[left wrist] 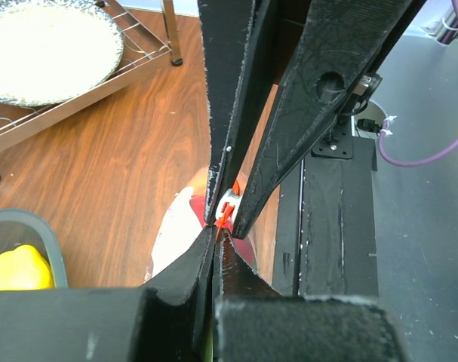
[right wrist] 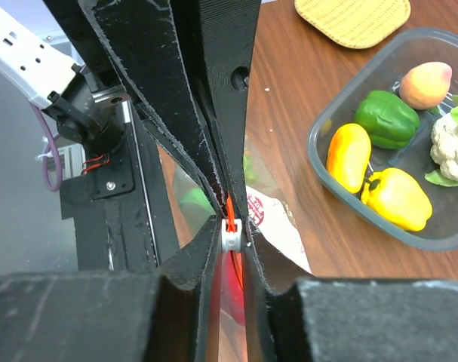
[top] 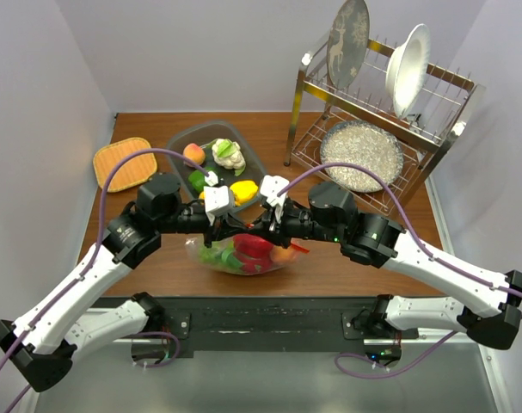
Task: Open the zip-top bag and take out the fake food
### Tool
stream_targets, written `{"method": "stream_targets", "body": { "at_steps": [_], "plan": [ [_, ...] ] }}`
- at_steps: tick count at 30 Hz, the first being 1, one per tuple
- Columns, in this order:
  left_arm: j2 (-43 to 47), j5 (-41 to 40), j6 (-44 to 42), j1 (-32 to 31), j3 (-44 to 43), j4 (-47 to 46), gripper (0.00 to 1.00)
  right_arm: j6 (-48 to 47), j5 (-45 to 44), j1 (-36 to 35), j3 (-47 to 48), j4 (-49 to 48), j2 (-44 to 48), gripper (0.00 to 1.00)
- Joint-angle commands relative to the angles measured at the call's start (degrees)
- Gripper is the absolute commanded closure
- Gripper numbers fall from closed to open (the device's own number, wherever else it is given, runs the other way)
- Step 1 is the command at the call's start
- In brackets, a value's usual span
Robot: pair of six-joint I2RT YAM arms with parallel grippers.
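Note:
The zip-top bag point(top: 243, 256) lies at the table's near middle. Inside it show a red bell pepper point(top: 254, 247), green pieces point(top: 214, 255) and an orange piece point(top: 285, 254). Both grippers meet tip to tip at its top edge. My left gripper point(top: 230, 229) point(left wrist: 215, 235) is shut on the orange-red zip strip point(left wrist: 227, 215). My right gripper point(top: 259, 227) point(right wrist: 231, 234) is shut on the small white slider point(right wrist: 231, 237), which also shows in the left wrist view point(left wrist: 230, 202). The bag's clear wall point(right wrist: 278, 219) hangs below the jaws.
A grey tray point(top: 181, 142) behind the bag holds yellow peppers point(right wrist: 398, 197), a green pepper point(right wrist: 387, 117), a peach point(right wrist: 425, 84) and a cauliflower point(right wrist: 455, 143). A woven yellow mat point(top: 123, 162) lies far left. A dish rack point(top: 381, 103) with a speckled plate point(top: 360, 155) stands far right.

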State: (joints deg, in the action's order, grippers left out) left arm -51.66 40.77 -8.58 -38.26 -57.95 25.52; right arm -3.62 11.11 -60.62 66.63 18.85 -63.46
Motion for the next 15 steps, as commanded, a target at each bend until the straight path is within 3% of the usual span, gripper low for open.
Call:
{"method": "stream_targets", "body": {
  "at_steps": [1,11,14,15],
  "plan": [
    [2.96,-2.53,1.28,0.2,-0.49,-4.77,1.0,-0.34,-0.56,0.24,1.57,-1.72,0.71,0.92],
    [7.54,-16.15,7.17,0.2,-0.93,-10.31,1.0,2.03,-6.71,0.15,-5.28,1.97,4.22,0.96],
    [8.5,-22.91,8.14,0.2,-0.85,-10.75,1.0,4.83,-9.96,0.24,-7.74,3.81,5.97,0.96],
    [9.2,-29.55,9.88,0.2,-0.58,-11.19,1.0,5.63,-10.58,0.15,-9.14,4.17,6.33,0.95]
  ]
}}
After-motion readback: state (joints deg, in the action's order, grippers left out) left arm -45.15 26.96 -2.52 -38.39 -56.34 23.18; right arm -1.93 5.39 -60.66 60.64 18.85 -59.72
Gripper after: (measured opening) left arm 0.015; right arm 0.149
